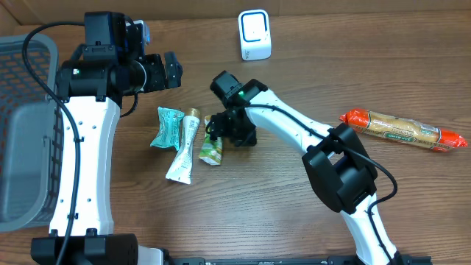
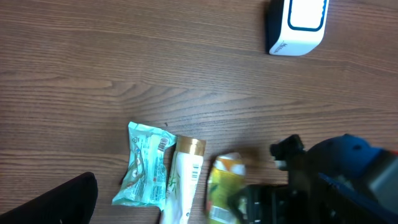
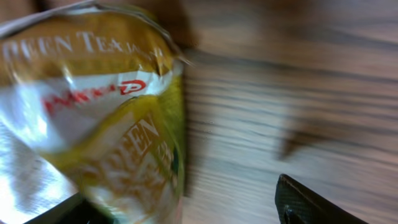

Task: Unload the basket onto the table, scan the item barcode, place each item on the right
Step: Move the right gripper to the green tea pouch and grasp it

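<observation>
Brown wood grain runs across the bench (image 1: 309, 81), with a gray mesh basket (image 1: 37, 51) at its left edge. A white barcode scanner (image 1: 255, 34) with a blue outline stands at the far side, well apart from the goods.

Three items lie side by side near the middle: a teal packet (image 1: 167, 126), a white tube (image 1: 184, 151) with a gold cap, and a green tea packet (image 1: 213, 149) just right of the tube. A long orange sausage pack (image 1: 401, 129) lies alone far to the right.

The right end effector (image 1: 223, 135) is low over the green tea packet's upper end. In the right wrist view the packet fills the left of the frame, blurred. A dark finger (image 3: 305, 205) stands off to the right with bare wood between it and the wrapper, so the jaws are spread and not pinching the packet.

The left end effector (image 1: 171, 70) hangs above the bench beyond the teal packet, spread wide with nothing between its fingers. From its wrist camera a printed barcode shows on the tube and another on the teal packet
</observation>
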`<state>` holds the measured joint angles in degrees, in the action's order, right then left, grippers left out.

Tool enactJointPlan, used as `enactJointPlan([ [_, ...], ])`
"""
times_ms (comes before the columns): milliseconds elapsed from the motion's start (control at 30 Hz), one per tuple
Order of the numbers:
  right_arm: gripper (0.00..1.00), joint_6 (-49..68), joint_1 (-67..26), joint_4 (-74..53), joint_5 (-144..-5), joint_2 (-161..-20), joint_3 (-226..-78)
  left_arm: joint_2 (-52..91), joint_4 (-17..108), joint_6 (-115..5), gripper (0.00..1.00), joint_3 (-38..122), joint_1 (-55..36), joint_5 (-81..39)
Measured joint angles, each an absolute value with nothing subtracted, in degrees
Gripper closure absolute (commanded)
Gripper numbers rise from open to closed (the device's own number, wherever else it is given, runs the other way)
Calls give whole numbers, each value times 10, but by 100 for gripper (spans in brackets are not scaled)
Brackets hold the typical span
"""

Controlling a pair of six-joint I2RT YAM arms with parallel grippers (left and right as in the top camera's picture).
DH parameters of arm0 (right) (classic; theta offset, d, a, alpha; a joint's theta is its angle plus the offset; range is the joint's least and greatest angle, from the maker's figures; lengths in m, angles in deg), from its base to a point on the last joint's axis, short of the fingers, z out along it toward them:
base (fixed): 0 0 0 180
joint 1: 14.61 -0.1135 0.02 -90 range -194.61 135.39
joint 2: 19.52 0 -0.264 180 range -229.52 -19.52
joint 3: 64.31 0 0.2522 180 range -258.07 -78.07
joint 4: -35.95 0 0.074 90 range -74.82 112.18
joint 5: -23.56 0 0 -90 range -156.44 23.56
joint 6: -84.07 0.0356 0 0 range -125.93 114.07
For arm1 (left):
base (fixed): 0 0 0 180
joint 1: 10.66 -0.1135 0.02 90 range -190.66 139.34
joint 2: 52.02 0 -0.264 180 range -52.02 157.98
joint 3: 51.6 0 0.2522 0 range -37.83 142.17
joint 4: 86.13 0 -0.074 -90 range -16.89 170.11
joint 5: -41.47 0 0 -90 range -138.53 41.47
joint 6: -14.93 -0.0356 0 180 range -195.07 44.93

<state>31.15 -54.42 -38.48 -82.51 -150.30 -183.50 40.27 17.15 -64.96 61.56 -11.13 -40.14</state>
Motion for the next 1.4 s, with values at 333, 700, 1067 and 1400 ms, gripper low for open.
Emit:
enactJointPlan([
  [333, 19, 152, -427, -477, -863, -1503, -1835, 403, 172, -650, 0, 616, -111, -401],
  [700, 5, 84, -403, -485, -987, -1503, -1835, 403, 172, -650, 0, 616, -111, -401],
  [1067, 0, 142, -464, -402, -984, -1503, -1821, 403, 171, -650, 0, 616, -111, -401],
  [1400, 67, 262, -507, -366, -892, -1503, -1797, 403, 172, -650, 0, 616, -111, -401],
])
